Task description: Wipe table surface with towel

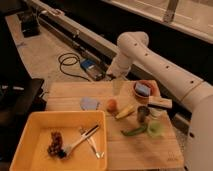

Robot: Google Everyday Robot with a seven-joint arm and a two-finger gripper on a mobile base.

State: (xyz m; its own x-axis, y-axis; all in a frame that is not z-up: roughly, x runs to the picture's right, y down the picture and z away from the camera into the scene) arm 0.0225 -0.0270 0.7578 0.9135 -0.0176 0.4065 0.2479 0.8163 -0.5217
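The towel (90, 103) is a small blue-grey cloth lying flat on the wooden table (150, 152), left of centre near the back. My gripper (117, 86) hangs from the white arm (150, 55) over the table's back edge. It is a little to the right of and behind the towel, apart from it. Nothing shows in the gripper.
An orange fruit (112, 105), a banana (125, 112), a green pepper (134, 131), a dark cup (143, 114), a green cup (156, 129), a wooden block (160, 104) and a red bowl (145, 90) crowd the right half. A yellow tray (30, 130) with utensils fills the front left.
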